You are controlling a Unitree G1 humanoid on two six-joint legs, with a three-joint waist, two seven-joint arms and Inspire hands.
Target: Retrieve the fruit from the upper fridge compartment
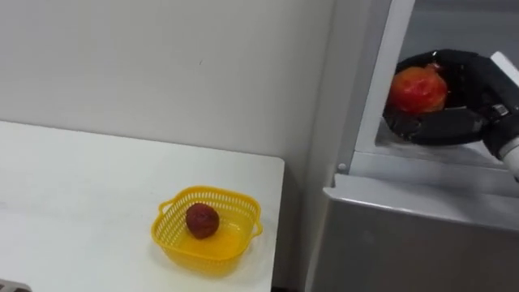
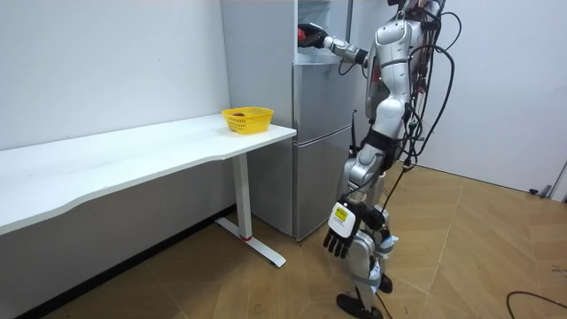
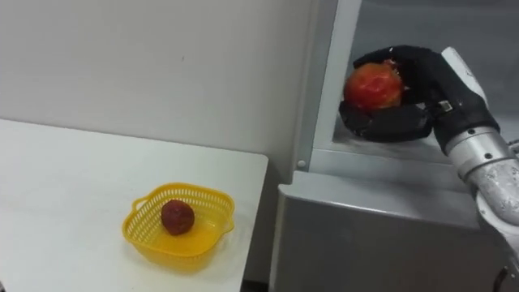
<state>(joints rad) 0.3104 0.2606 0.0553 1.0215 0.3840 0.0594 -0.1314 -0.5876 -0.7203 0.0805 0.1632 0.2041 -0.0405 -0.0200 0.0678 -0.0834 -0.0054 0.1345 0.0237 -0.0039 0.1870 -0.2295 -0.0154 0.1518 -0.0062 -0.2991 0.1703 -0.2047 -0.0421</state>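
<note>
Against a plain pale wall (image 1: 162, 65) runs a long white worktop (image 1: 81, 186), its end stopping just short of a grey fridge (image 1: 405, 235), with a narrow gap between the two. The room view shows a wooden floor (image 2: 461, 257), and the robot stands upright on it, facing the front of the fridge. Near the fridge end of the worktop sits a yellow latticed basket (image 1: 186, 253) with small handles, and a dark red fruit (image 1: 202, 220) lies in its middle. The basket stands apart from the wall. Up at the open upper compartment of the fridge, the right hand (image 1: 442, 126) reaches in from the right, its dark fingers and thumb curled around a round red-and-yellow fruit (image 1: 418, 89). The fruit is held just above the compartment's lower ledge, right behind the pale upright frame of the opening. That frame, the ledge and the fridge's lower front lie between the held fruit and the basket below on the left. The left hand (image 2: 339, 240) hangs low beside the robot's leg, its fingers loose and holding nothing.
</note>
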